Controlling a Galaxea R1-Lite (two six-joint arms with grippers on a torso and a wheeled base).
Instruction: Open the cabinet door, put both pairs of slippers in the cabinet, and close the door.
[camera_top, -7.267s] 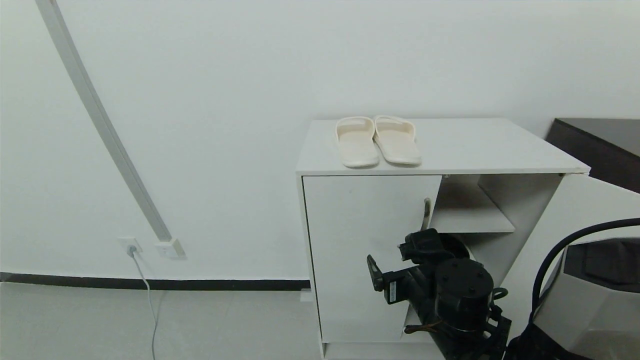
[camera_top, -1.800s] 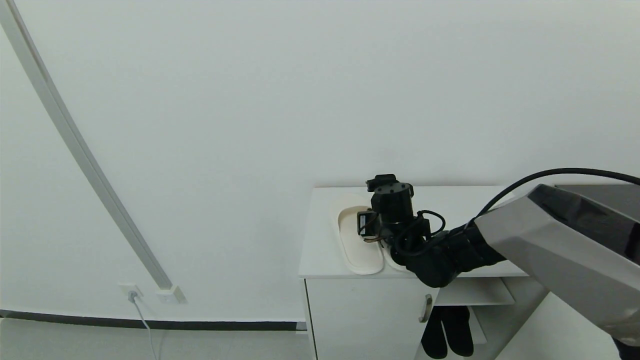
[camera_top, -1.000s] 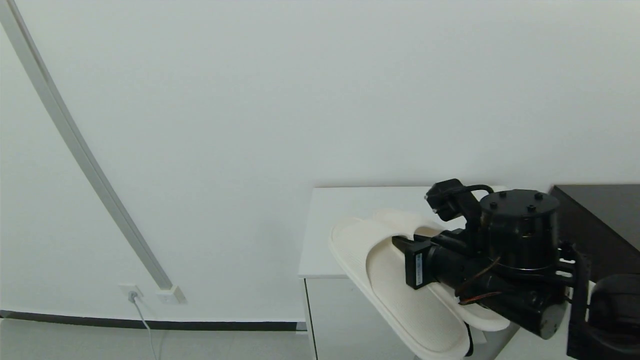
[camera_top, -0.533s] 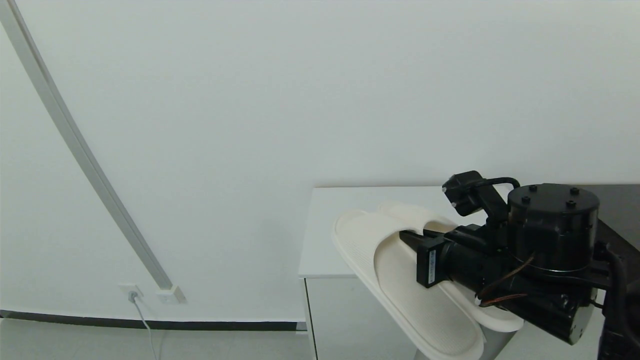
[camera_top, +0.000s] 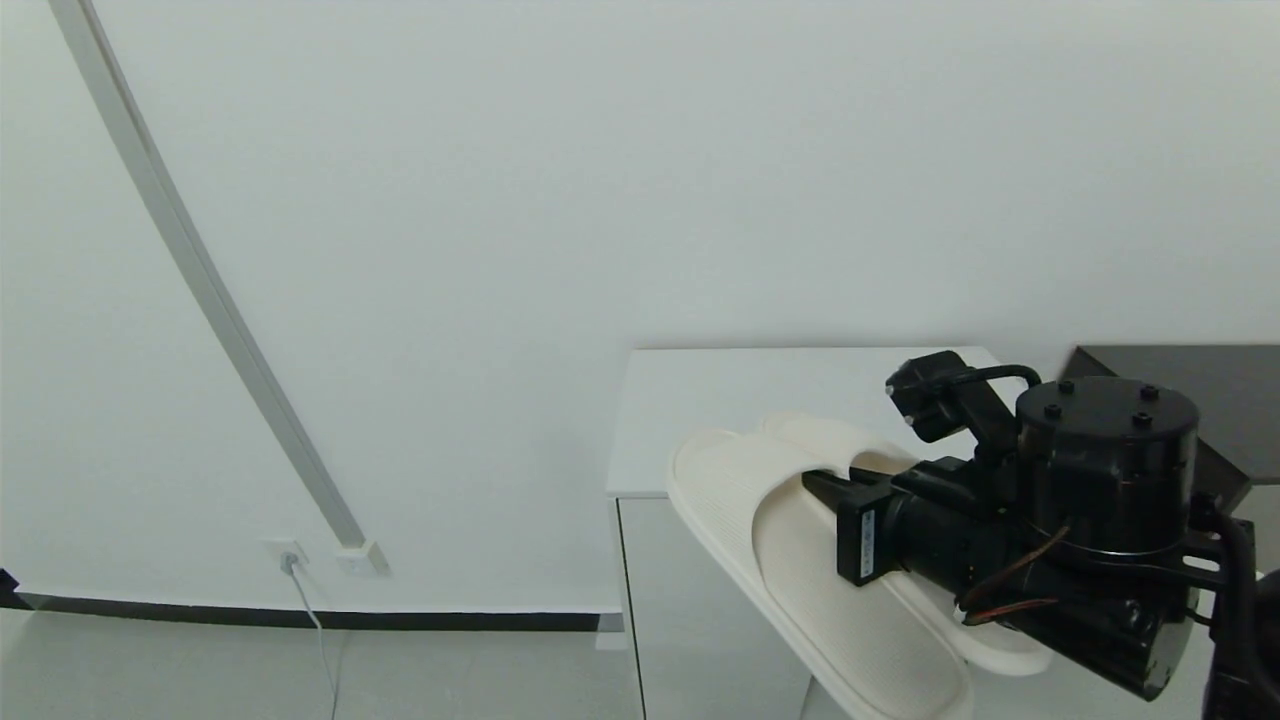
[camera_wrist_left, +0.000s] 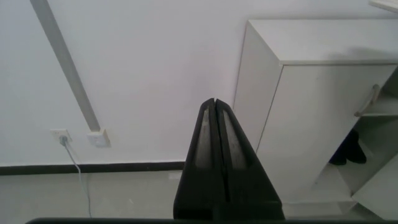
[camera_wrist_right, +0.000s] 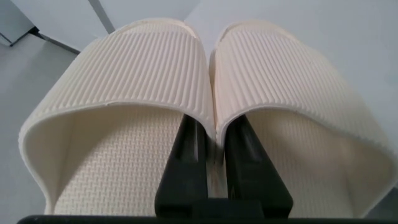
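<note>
A pair of cream slippers (camera_top: 800, 580) hangs tilted in the air in front of the white cabinet (camera_top: 720, 400), higher than its top. My right gripper (camera_top: 830, 490) is shut on them. In the right wrist view its fingers (camera_wrist_right: 186, 149) reach under the two straps and pinch the slippers' (camera_wrist_right: 143, 81) adjoining inner sides together. My left gripper (camera_wrist_left: 214, 106) is low and to the left of the cabinet (camera_wrist_left: 311, 37), shut with nothing in it. The cabinet's left door (camera_wrist_left: 311, 118) is closed. A pair of black slippers (camera_wrist_left: 349, 149) stands inside the open right half.
A slanted grey conduit (camera_top: 200, 280) runs down the white wall to a socket with a cable (camera_top: 290, 555). A dark tabletop (camera_top: 1170, 380) adjoins the cabinet on the right. Bare floor (camera_top: 300, 670) lies left of the cabinet.
The right gripper took the cream slippers off the cabinet top and drew them out toward me and slightly higher. The head view has shifted a little in the last half second.
</note>
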